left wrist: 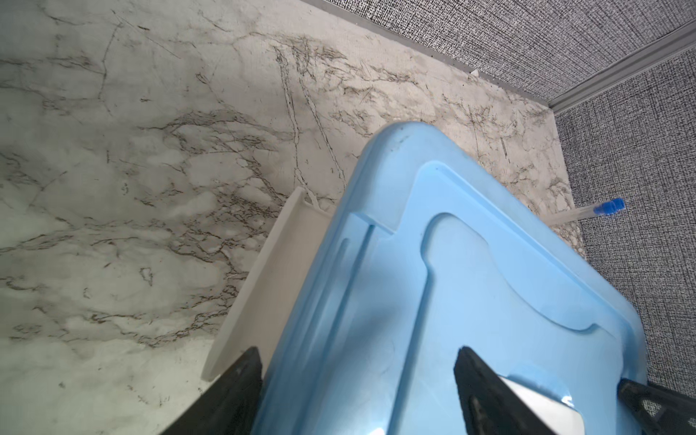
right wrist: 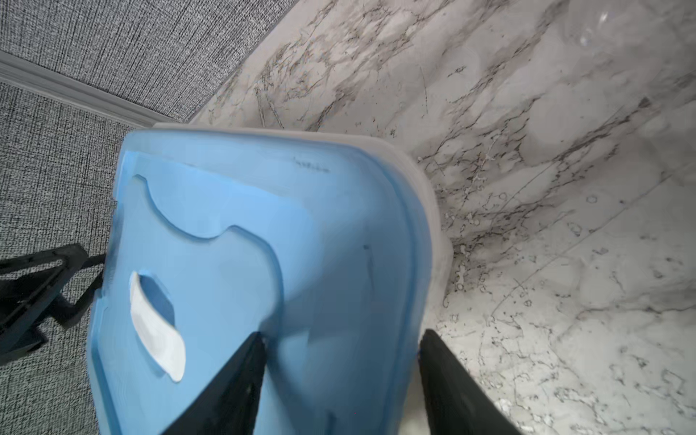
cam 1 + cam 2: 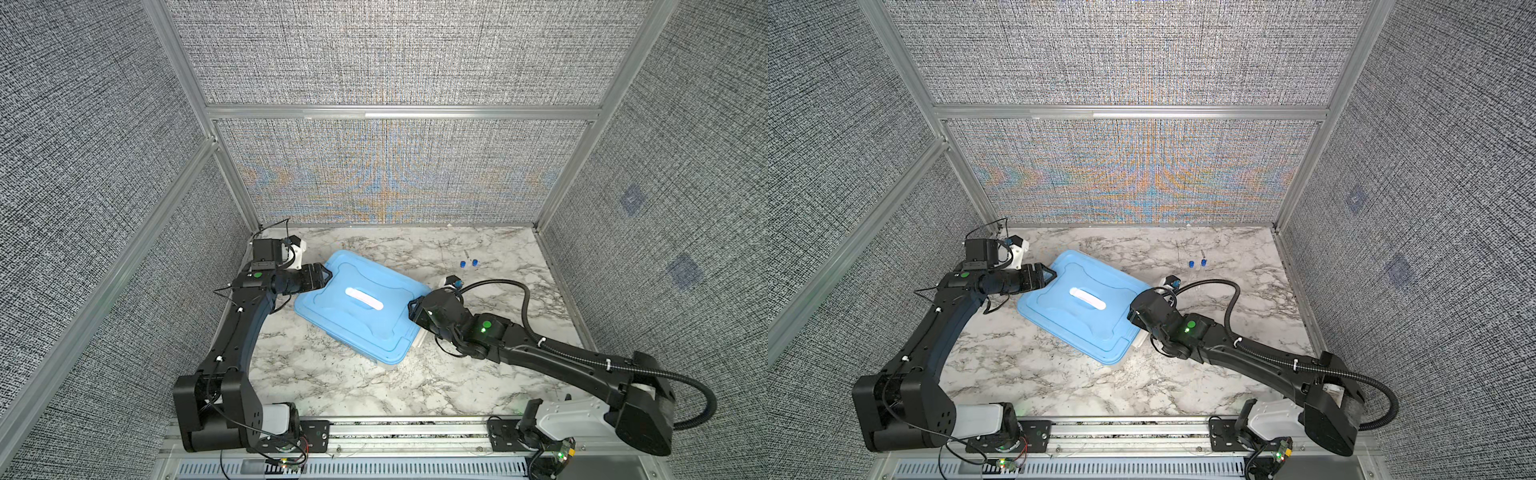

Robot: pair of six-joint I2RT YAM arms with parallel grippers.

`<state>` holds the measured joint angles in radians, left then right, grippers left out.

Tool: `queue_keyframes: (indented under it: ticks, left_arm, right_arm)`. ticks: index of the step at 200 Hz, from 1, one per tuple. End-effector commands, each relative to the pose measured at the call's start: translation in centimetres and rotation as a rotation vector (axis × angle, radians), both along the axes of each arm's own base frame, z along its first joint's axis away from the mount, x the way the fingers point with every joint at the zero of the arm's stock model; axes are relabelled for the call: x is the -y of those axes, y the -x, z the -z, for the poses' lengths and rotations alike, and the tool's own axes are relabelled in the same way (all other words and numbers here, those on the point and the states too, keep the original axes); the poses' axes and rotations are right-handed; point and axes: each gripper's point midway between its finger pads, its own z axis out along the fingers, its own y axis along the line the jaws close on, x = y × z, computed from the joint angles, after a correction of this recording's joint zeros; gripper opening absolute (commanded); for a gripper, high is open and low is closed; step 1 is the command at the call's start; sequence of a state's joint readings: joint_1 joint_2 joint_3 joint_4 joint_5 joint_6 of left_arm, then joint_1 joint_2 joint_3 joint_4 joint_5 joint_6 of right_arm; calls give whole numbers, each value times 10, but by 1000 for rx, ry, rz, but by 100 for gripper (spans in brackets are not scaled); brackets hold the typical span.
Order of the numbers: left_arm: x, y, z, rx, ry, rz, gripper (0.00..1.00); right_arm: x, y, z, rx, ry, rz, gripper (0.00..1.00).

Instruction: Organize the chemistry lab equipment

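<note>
The left gripper is held with jaws apart astride the far-left corner of the blue lid; the right gripper is spread likewise across its right edge. The lid is laid askew on the white tub. Two blue-capped clear tubes are seen on the marble table beyond the right gripper, apart from the tub.

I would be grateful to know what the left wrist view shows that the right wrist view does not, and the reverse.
Only the left wrist view shows a clear tube with a blue cap. Only the right wrist view shows the lid's white handle whole. Both show the blue lid over the white tub's rim on the marble table.
</note>
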<state>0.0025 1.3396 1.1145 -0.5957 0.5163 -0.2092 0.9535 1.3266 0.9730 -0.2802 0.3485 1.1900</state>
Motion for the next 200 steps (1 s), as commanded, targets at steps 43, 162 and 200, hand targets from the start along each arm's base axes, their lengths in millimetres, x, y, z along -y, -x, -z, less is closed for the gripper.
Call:
queue_keyframes:
  ticks: [43, 162, 200]
  left_arm:
    - [-8, 20, 19, -94, -37, -71, 80]
    - [-28, 1, 50, -295, -126, -176, 82]
    - [-26, 23, 59, -366, -97, -192, 82]
  right_arm:
    - [7, -16, -14, 37, 65, -64, 57]
    - [11, -57, 5, 5, 230, -132, 57]
    - [16, -60, -1, 15, 258, -152, 58]
